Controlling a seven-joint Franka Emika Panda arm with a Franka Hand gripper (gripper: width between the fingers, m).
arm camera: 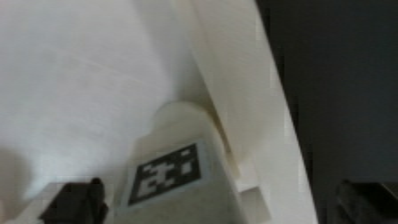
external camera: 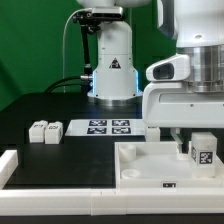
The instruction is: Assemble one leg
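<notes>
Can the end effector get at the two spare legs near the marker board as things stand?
Probably yes. The spare legs sit in the open on the table, nothing over them. The end effector is at another leg on the panel and would have to travel across.

My table [external camera: 40,110] is black. On it, toward the exterior view's left, two small white blocks [external camera: 45,131] sit side by side, just beside the marker board [external camera: 108,127], which lies flat. Nearer the camera rests the big white panel [external camera: 140,165], with a white rail [external camera: 9,166] at the left edge.
</notes>
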